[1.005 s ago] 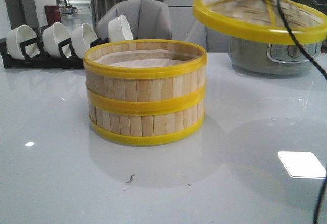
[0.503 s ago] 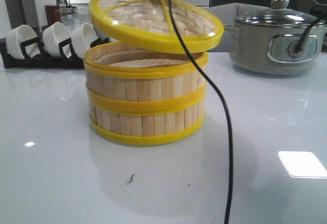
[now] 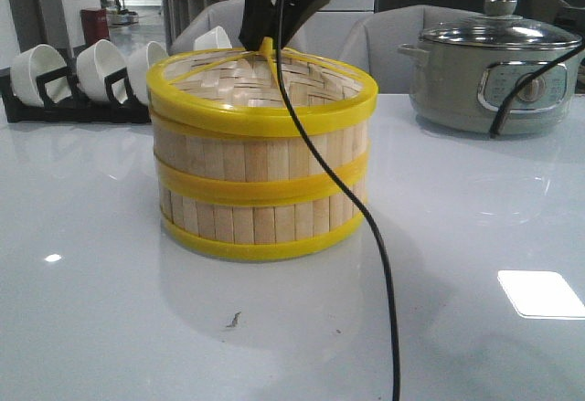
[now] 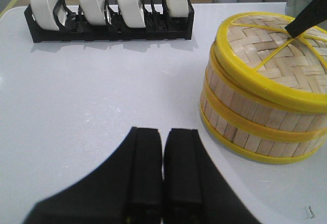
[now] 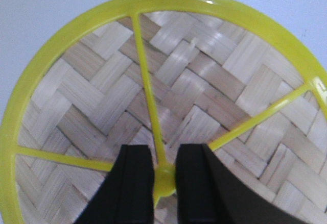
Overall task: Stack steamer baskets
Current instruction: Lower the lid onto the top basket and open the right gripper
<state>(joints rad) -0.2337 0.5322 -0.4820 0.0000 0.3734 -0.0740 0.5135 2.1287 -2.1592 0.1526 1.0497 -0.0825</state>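
Two steamer baskets (image 3: 260, 186) of light bamboo slats with yellow rims stand stacked at the table's middle, also seen as a stack (image 4: 255, 117) in the left wrist view. The woven yellow-rimmed lid (image 3: 219, 100) rests on top of the upper basket, slightly tilted. My right gripper (image 5: 164, 175) is shut on the lid's yellow centre knob (image 5: 164, 180), where the yellow spokes meet; from the front the right gripper (image 3: 268, 49) comes down from above. My left gripper (image 4: 162, 152) is shut and empty over bare table, left of the stack.
A black rack (image 3: 55, 100) with several white bowls stands at the back left. A grey-green electric pot (image 3: 494, 77) with a glass lid stands at the back right. A black cable (image 3: 384, 273) hangs down in front of the stack.
The right gripper carried the lid from the upper right leftwards and down onto the top basket. The stack has stayed put.
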